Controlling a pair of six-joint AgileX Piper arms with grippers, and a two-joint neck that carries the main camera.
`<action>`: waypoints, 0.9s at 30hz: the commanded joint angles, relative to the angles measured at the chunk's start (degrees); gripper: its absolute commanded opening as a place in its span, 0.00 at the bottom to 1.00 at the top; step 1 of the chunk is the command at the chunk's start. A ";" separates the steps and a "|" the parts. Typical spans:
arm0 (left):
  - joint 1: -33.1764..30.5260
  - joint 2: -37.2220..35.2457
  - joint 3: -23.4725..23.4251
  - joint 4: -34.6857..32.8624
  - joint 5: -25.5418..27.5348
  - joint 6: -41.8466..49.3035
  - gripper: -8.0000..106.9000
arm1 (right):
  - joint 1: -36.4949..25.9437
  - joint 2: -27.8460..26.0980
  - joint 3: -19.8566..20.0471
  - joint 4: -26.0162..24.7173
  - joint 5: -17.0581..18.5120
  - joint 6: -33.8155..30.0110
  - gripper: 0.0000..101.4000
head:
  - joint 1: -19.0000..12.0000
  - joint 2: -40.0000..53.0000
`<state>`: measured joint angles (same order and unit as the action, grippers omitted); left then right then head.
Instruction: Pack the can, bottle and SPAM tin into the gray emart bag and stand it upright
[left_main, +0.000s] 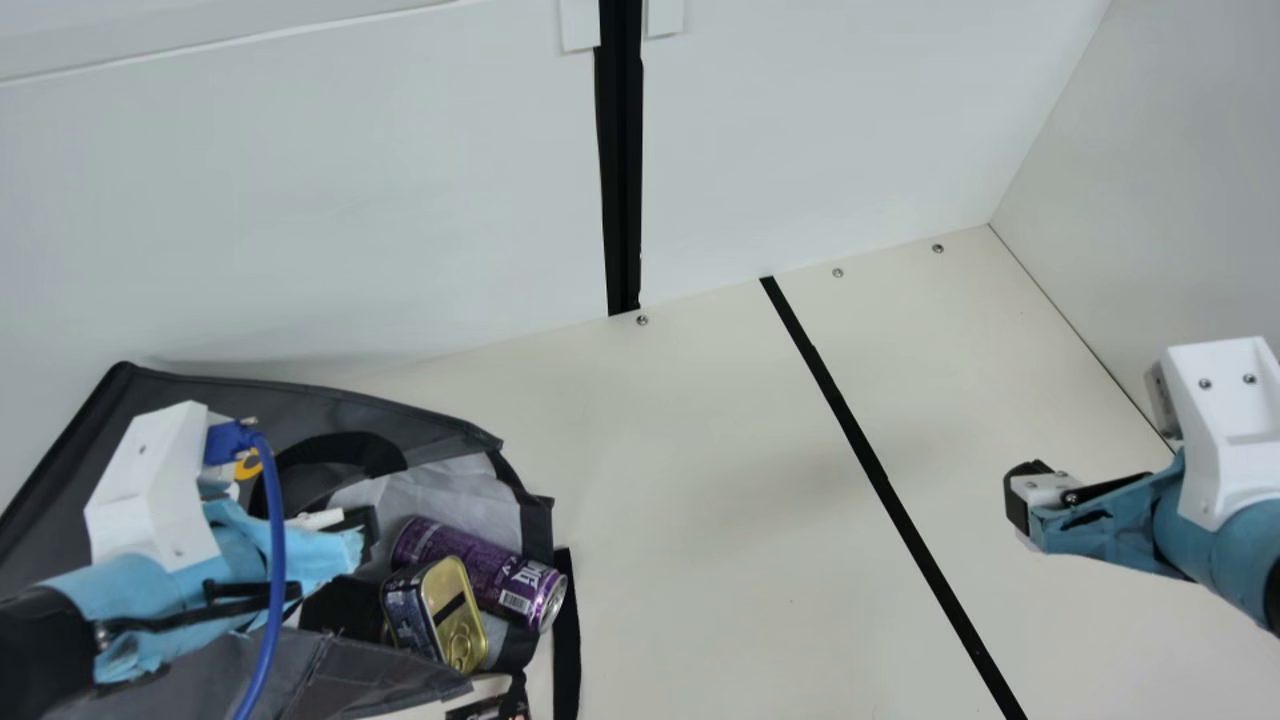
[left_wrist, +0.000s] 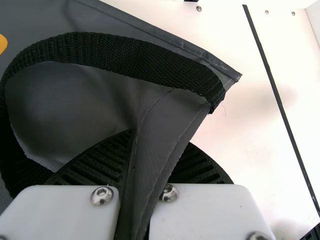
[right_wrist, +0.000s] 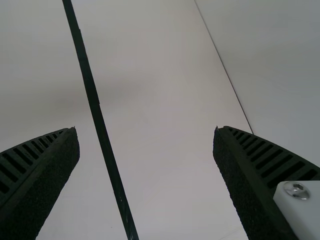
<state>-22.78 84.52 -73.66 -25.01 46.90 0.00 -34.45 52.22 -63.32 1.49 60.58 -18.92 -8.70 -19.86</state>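
Observation:
The gray bag (left_main: 230, 400) lies on its side at the lower left of the main view, its mouth facing right. Inside the mouth, the purple can (left_main: 490, 570) rests against the SPAM tin (left_main: 435, 612), whose gold lid shows. My left gripper (left_main: 355, 535) is at the bag's opening. In the left wrist view, my left gripper (left_wrist: 134, 185) is shut on a fold of the gray bag (left_wrist: 165, 120), beside its black strap. My right gripper (left_main: 1020, 505) is over the table at the right; in the right wrist view my right gripper (right_wrist: 145, 150) stands open with nothing between its fingers.
A black tape line (left_main: 870, 455) runs across the cream table (left_main: 700, 480) between the bag and my right arm. White panels (left_main: 350, 200) rise behind the table, and another wall (left_main: 1170, 180) stands at the right. A dark printed item (left_main: 490, 708) shows at the bottom edge.

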 joint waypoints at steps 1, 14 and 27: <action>0.00 0.00 0.00 0.00 0.00 0.00 0.00 | 0.32 -0.04 -0.44 -1.46 1.07 2.67 0.94 | -1.30 -0.14; 0.00 0.00 0.00 0.00 0.00 0.00 0.00 | 1.38 -1.13 -4.62 -6.48 6.70 9.56 0.94 | -1.30 -0.14; 0.00 0.00 0.00 0.00 0.00 0.00 0.00 | 1.69 -2.13 -6.84 -7.84 9.32 12.00 0.94 | -1.30 -0.14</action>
<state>-22.78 84.52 -73.66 -25.01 46.90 0.00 -32.80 50.13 -70.20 -6.25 70.00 -6.95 -8.70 -19.95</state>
